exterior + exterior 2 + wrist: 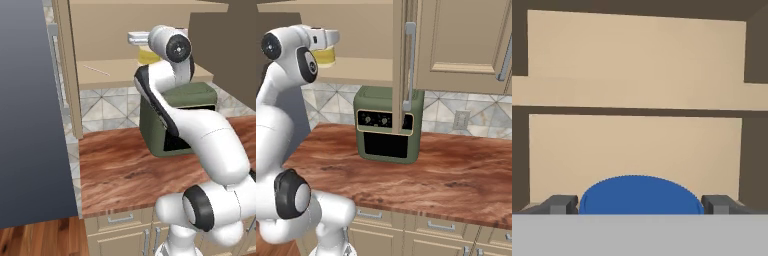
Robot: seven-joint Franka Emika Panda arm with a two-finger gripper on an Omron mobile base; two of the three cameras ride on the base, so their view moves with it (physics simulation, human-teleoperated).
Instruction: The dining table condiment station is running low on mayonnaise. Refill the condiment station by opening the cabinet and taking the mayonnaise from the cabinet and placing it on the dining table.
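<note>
Nearest the hand camera, the jar's blue lid (pixel 641 195) is seen between the two dark fingertips (pixel 561 204), one tip at each side and a narrow gap left at each. The gripper (pixel 641 205) is spread wide around the jar; contact with the glass cannot be told. Behind the lid, the cabinet's pale back wall and a shelf (pixel 637 92) crossing it are seen.

From the right base view, the hand (pixel 323 37) is reached into the open cabinet (pixel 366 50), and the mayonnaise (pixel 325 56) is seen as a pale yellow jar standing on the lower shelf between the gripper's fingers. One cabinet door (pixel 403 65) is swung out edge-on, its silver handle (pixel 410 65) facing the camera.

From the left base view, the jar (pixel 147 55) is partly hidden behind the arm's wrist. Below the cabinet, a green oven (pixel 387 125) is set on a wood counter (pixel 446 175) against tiled wall.
</note>
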